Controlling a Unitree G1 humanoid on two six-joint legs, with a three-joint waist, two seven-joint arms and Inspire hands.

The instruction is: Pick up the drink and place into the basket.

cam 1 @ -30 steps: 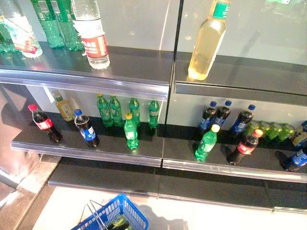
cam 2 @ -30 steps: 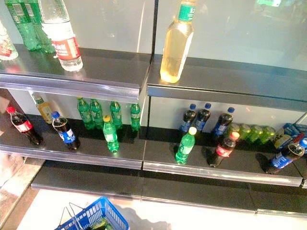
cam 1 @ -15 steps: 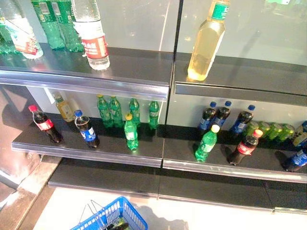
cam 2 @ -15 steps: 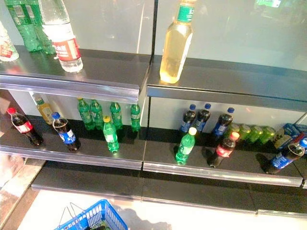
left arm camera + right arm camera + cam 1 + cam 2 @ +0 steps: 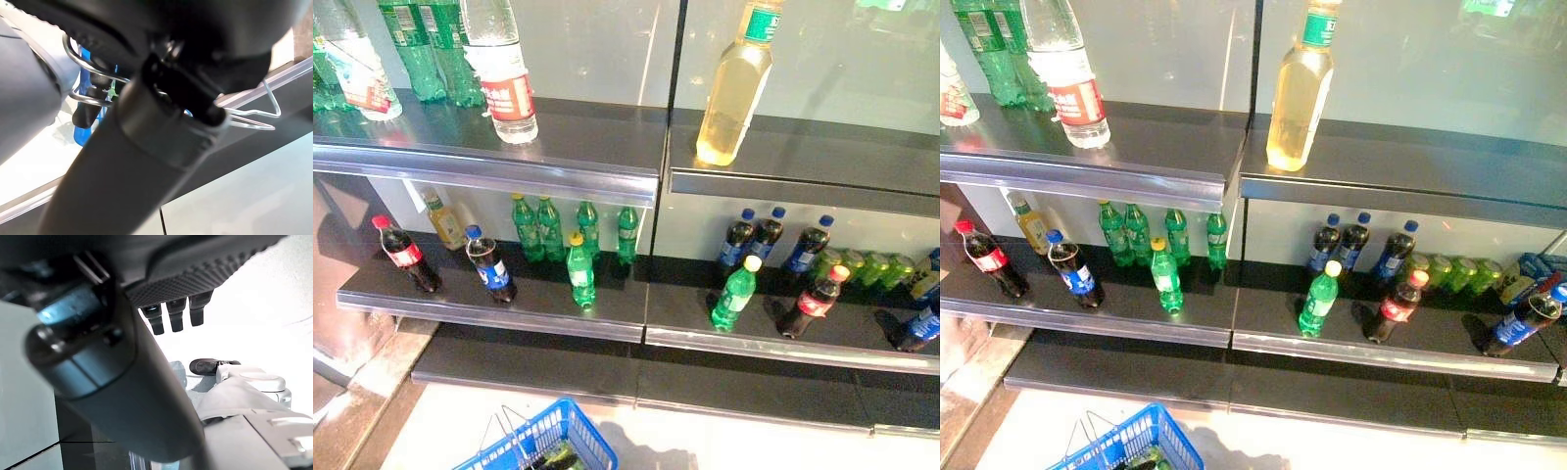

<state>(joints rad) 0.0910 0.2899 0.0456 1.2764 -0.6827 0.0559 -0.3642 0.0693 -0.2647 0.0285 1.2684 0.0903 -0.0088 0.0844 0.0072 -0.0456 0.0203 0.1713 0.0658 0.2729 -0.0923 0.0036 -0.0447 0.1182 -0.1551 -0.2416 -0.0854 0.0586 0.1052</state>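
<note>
Bottled drinks stand on a two-level dark shelf. On the upper level are a tall yellow tea bottle (image 5: 734, 90) and a clear water bottle with a red label (image 5: 505, 76). The lower level holds green soda bottles (image 5: 579, 270), one with a yellow cap (image 5: 736, 294), and cola bottles (image 5: 811, 302). A blue basket (image 5: 544, 446) hangs low at the front with a green bottle (image 5: 554, 456) inside. My left hand (image 5: 146, 44) is curled on the basket's wire handle (image 5: 266, 110). My right hand (image 5: 176, 316) hangs with relaxed fingers and holds nothing. Only the fingers of my left hand show in the eye views.
More green bottles (image 5: 429, 49) crowd the upper shelf's far left. Small green cans (image 5: 871, 266) and blue packs (image 5: 925, 279) sit at the lower shelf's right end. A metal upright (image 5: 668, 117) divides the shelf bays. Pale floor (image 5: 744, 441) lies below the bottom ledge.
The basket has swayed slightly at the bottom of the view. The bottles on the shelves have not moved.
</note>
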